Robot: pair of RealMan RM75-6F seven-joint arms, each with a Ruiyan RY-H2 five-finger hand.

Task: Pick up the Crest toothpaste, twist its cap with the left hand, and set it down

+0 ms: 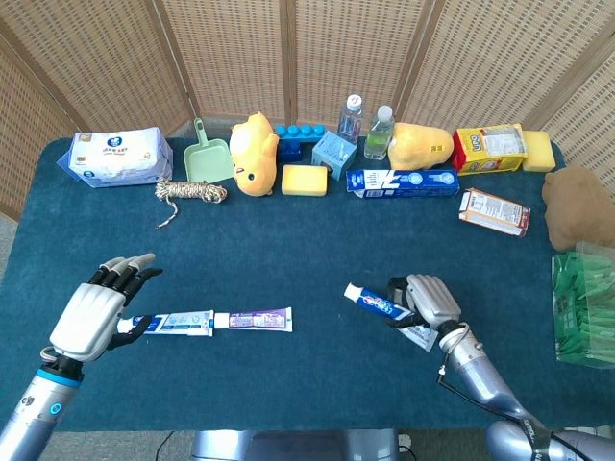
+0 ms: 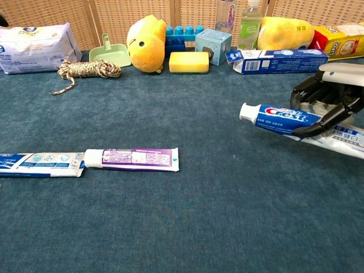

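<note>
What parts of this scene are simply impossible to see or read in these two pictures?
- Left hand: all but a dark fingertip is out of the chest view; in the head view it covers the end of the blue-white toothpaste tube.
- Crest toothpaste: its rear part is wrapped by the right hand, and the chest view's right edge cuts it off.
- Green packets: cut by the head view's right edge.
- Small print on the purple tube: too small to read.

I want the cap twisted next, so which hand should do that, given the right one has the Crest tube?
The left hand. It is open and holds nothing, while the right hand grips the Crest toothpaste with its white cap pointing towards the left side. It must first cross the table.
</note>
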